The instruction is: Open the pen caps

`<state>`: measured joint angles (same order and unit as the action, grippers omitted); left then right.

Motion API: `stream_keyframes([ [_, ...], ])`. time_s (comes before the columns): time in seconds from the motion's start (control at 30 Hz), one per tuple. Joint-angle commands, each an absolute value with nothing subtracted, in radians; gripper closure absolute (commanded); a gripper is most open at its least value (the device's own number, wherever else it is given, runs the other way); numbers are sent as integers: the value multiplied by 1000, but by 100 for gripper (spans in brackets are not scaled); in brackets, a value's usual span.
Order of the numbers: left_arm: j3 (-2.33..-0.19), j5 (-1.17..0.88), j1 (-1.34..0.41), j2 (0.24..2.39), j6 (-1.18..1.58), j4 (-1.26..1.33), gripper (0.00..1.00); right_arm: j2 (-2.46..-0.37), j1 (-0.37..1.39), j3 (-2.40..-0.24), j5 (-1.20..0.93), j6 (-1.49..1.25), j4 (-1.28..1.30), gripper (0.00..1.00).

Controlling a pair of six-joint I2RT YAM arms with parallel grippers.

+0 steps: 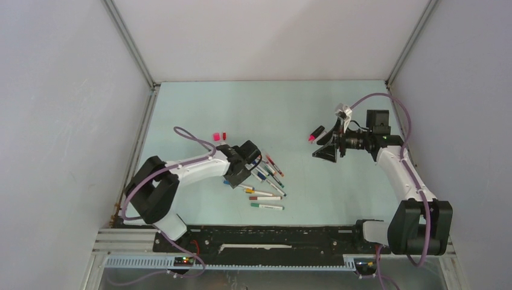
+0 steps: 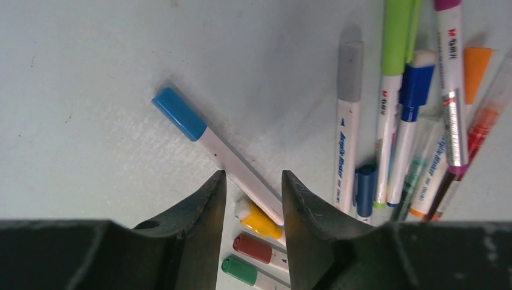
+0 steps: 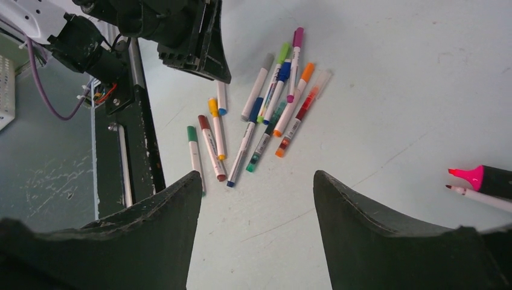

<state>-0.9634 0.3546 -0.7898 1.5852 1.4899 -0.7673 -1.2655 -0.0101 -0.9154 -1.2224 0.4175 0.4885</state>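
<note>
Several pens [image 1: 265, 178] lie in a loose pile left of centre, also in the right wrist view [image 3: 265, 115]. My left gripper [image 1: 237, 175] is low over the pile's left edge. Its jaws [image 2: 252, 181] are open and straddle a white pen [image 2: 232, 163] with a blue cap [image 2: 179, 113] that lies on the table. Yellow [image 2: 261, 219], red [image 2: 250, 248] and green [image 2: 238, 270] capped pens lie below it. Two loose caps, pink [image 1: 216, 136] and red [image 1: 224, 135], sit behind the left arm. My right gripper [image 1: 323, 151] is open and empty [image 3: 256, 178]. An uncapped black highlighter [image 1: 318, 132] with a pink tip [image 3: 468, 177] lies beside it, with a thin uncapped pen [image 3: 480, 197].
A black rail [image 1: 259, 238] runs along the near table edge. White walls close in the left, right and back. The left arm [image 3: 181, 30] shows at the top of the right wrist view.
</note>
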Motion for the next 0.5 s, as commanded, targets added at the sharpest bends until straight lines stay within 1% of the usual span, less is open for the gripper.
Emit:
stream_keyframes([
  [0.0, -1017, 332, -779, 1623, 1469, -797, 58, -1243, -24, -935, -1223, 422, 473, 30],
  [0.33, -980, 298, -748, 1677, 1464, -743, 59, -1239, -26, -936, -1233, 413, 468, 30],
  [0.47, -946, 281, -718, 1689, 1456, -688, 64, -1231, -35, -936, -1241, 410, 470, 30],
])
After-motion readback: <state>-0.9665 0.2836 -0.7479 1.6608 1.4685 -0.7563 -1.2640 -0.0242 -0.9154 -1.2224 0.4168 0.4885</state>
